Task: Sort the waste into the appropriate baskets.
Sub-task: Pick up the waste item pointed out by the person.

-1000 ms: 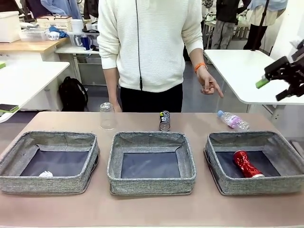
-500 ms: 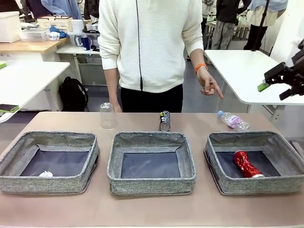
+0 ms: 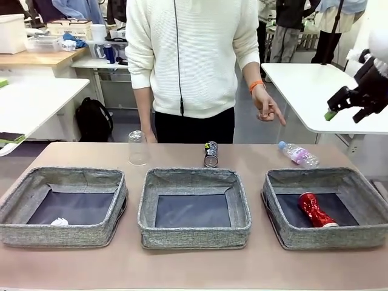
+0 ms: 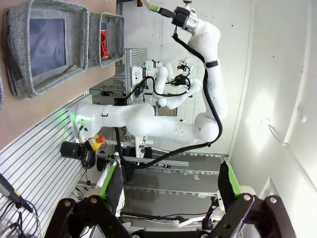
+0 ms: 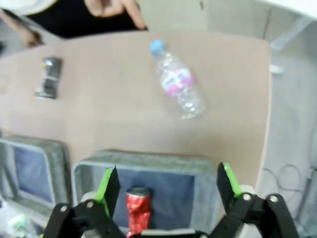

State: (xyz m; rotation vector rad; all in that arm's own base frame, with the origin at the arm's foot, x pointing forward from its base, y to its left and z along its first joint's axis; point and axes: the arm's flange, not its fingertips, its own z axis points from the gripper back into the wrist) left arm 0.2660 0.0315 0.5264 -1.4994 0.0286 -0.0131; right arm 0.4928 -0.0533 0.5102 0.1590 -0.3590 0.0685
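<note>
The right claw (image 5: pixel 167 174) hangs wide open and empty; below and ahead of it the bottle (image 5: pixel 177 84) lies sideways on the surface (image 5: pixel 99 114). Light, crushable, slick: I'd pinch its labelled middle.

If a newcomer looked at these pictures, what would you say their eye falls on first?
Most likely the red crushed can lying in the right basket. Next, the person's hand pointing downward near the bottle that lies on the table behind that basket, and the right pincer, open, hanging high at that side.
</note>
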